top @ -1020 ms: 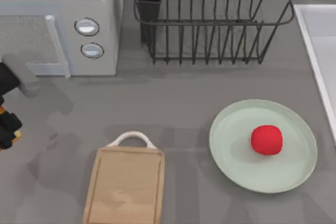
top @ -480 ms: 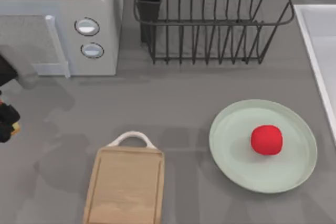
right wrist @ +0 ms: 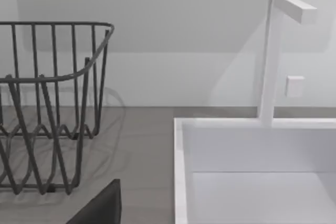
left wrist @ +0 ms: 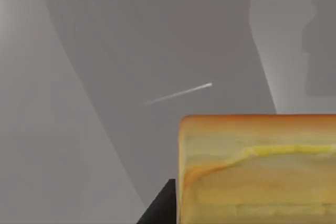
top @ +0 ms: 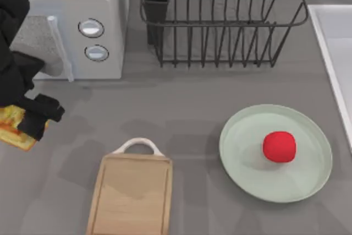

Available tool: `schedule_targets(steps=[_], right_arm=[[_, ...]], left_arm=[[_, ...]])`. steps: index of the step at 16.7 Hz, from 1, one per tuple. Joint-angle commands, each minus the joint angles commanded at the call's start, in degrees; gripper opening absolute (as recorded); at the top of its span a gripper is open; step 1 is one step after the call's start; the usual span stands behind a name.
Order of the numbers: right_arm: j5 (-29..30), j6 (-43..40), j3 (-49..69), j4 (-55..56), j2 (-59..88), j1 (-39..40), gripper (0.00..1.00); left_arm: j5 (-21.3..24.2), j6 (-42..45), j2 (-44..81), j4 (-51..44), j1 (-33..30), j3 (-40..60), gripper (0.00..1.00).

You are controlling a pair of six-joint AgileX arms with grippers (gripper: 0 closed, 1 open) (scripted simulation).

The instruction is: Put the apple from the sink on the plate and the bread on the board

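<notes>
The red apple (top: 279, 147) lies on the mint-green plate (top: 236, 163) at the right of the counter. The wooden board (top: 132, 196) with its white loop handle sits bare at the front centre. My left gripper (top: 34, 120) is at the far left, left of the board, shut on the bread (top: 12, 130). In the left wrist view the bread's (left wrist: 257, 171) golden-orange side is close up, with a dark finger (left wrist: 160, 208) beside it. The sink (top: 335, 42) is at the right edge. The right wrist view looks across the sink (right wrist: 252, 150) with a dark finger part (right wrist: 100, 208) low in the picture.
A grey microwave (top: 82, 26) stands at the back left, right behind my left arm. A black wire dish rack (top: 220, 20) fills the back centre. A white faucet (right wrist: 270, 56) rises behind the sink. Open grey counter lies between the board and the plate.
My left arm has swung in from the left edge toward the right, and the bread in its gripper has come into the top view. The apple, plate and board stay put.
</notes>
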Motion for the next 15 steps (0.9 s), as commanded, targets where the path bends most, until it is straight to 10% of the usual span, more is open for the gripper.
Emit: schedule_targets(steps=[15], right_arm=[[0.0, 0.0, 0.0, 0.0, 0.0, 0.0, 1.00]], left_arm=[[0.3, -108.2, 6.7, 0.9, -23.7, -0.3, 0.00]])
